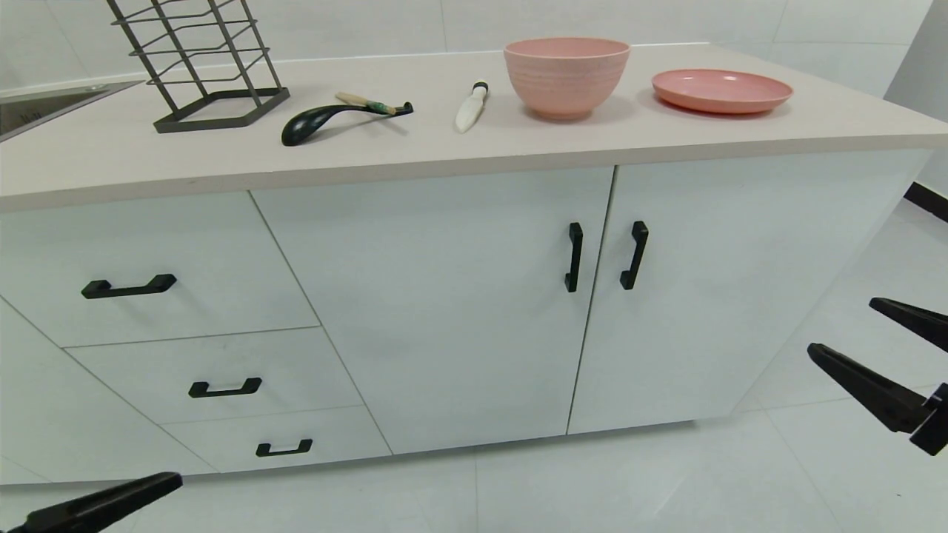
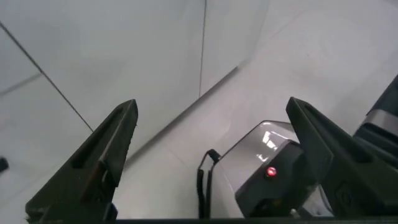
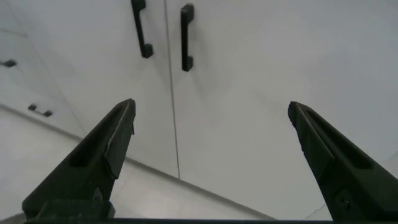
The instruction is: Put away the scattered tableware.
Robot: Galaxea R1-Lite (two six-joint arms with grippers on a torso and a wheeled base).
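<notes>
Head view: both arms hang low before the cupboard (image 1: 444, 311); left end effector (image 2: 211, 112) and right end effector (image 1: 842, 324) wide open, holding nothing. Bowl (image 1: 566, 74), plate (image 1: 722, 90), spoon (image 1: 311, 122), knife (image 1: 470, 109) sit on the bench (image 1: 666, 141).

Before you stands a white cabinet (image 1: 444, 311) with two doors, their black handles (image 1: 573, 257) side by side. To its left you see three drawers (image 1: 185, 363); a sink (image 1: 44, 107) sits in the countertop (image 1: 666, 141) at the far left.
</notes>
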